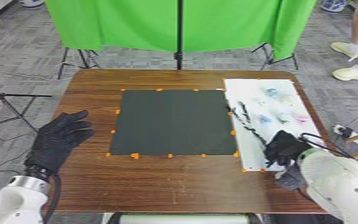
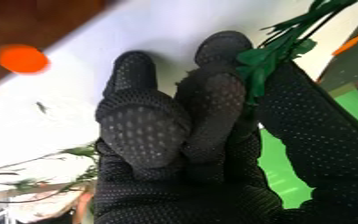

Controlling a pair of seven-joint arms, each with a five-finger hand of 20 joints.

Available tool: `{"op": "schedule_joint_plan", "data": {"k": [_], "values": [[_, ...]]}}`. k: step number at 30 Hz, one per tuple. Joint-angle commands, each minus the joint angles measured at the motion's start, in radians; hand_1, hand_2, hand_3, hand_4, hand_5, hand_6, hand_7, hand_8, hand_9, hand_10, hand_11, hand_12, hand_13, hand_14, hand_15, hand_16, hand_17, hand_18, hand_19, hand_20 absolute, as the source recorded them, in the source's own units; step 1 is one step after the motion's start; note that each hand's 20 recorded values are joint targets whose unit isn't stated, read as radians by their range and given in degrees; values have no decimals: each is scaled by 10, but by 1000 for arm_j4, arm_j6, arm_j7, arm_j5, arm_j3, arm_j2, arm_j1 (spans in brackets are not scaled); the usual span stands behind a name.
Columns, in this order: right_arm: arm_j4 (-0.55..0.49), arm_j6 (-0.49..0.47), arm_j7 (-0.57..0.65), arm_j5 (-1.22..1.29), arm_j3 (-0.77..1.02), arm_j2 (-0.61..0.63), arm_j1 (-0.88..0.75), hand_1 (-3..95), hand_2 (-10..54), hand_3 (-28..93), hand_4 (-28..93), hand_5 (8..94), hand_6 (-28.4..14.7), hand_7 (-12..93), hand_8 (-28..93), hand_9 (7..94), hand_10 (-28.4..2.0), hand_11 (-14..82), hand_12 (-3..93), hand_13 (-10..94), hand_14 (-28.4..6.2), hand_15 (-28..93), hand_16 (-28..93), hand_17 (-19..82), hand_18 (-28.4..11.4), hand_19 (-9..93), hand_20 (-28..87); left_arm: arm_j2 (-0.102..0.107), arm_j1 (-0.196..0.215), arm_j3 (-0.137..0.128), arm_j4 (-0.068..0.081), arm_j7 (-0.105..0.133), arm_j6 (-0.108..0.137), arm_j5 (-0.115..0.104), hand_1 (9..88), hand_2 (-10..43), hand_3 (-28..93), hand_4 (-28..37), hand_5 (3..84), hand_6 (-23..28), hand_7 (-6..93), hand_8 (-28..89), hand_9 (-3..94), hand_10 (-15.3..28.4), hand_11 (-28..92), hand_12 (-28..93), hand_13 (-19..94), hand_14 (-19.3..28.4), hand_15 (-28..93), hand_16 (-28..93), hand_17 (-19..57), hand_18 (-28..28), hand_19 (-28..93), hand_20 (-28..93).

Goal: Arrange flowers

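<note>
Right wrist view: green, leafy sprig (image 2: 262, 66)

L arm: white (image 1: 20, 200), in from the bottom L edge, pointing fwd.
L hand: black glove (image 1: 58, 140), off to the L side; fingers a bit bent & loose, w/ small gaps btwn, tips fwd & toward the R.
R arm: white (image 1: 335, 175), in from the bottom R, leaning L.
R hand: black glove (image 1: 286, 147), on the R side, tipped down; R wrist view: fingers (image 2: 144, 130) bent & side by side, thumb (image 2: 304, 107) pushed in close to them.
</note>
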Motion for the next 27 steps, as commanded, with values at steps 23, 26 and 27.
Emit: {"op": "schedule_joint_plan", "data": {"k": [23,26,27], "values": [[-29,42,-80,265,-115,-78,401,389,-67,853,-166,736,-54,671,123,911,-82,511,334,882,-59,628,319,380,-165,837,160,68,141,-165,-63,0,36,-19,286,75,725,-283,450,73,306,-133,419,171,460,195,362,210,695,-57,-25,245,661,-4],[10,57,-104,209,-235,-128,487,394,-67,846,-174,727,-53,675,122,900,-85,519,339,867,-62,644,320,369,-165,835,160,67,176,-190,-71,-4,25,-26,286,75,725,-283,449,72,307,-133,418,172,460,195,361,209,695,-57,-25,246,661,-4],[26,31,-115,183,-272,-150,517,394,-66,844,-176,726,-52,676,121,898,-85,520,340,867,-62,645,318,369,-165,834,160,64,189,-199,-73,-2,19,-27,286,74,726,-283,449,72,307,-133,418,172,460,195,361,209,695,-56,-25,246,661,-4]]}}
